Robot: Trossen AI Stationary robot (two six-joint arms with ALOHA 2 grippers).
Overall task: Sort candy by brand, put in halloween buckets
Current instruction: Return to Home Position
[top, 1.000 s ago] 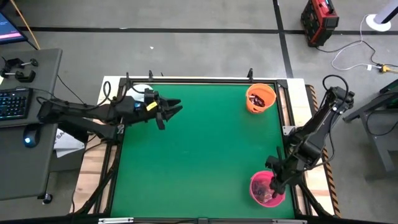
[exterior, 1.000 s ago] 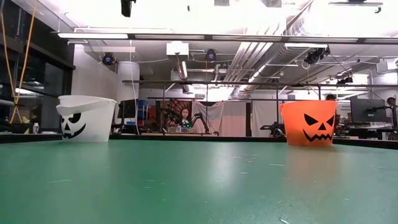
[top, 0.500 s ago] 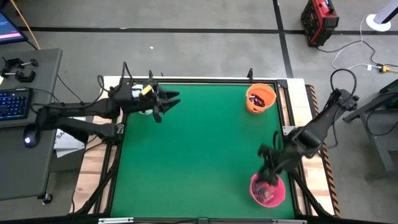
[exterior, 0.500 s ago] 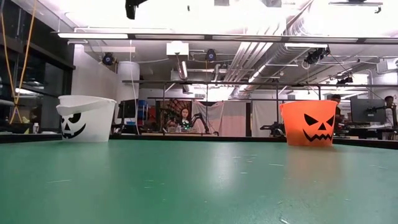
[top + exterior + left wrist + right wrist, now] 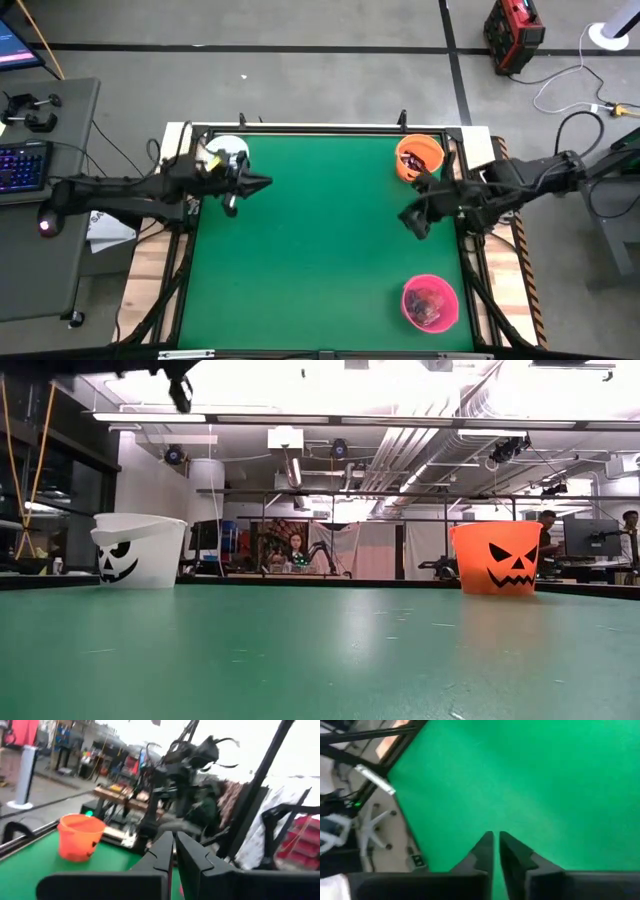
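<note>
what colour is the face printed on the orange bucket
Black: a jagged jack-o'-lantern grin on the orange bucket, clearest in the low view.

Your counter [image 5: 320, 250] stock, by kind:

- halloween buckets: 3 in all, being 1 white bucket [image 5: 232, 143], 1 orange bucket [image 5: 399, 160] and 1 pink bucket [image 5: 406, 300]. The low view gives you only 2 of them, the white and the orange.
- candy [image 5: 418, 158]: you see wrapped pieces inside 2 buckets, the orange and the pink. The number of pieces in either cannot be told.
- arms: 2, carrying 2 tools, the left tool [image 5: 265, 183] and the right tool [image 5: 405, 218], with 2 fingers each, drawn close together.
- On the desk beside the counter: 1 keyboard [image 5: 22, 165], 1 mouse [image 5: 45, 225].
- On the floor: 1 red case [image 5: 513, 35].
- people [image 5: 297, 548] in the room beyond: 3.
</note>
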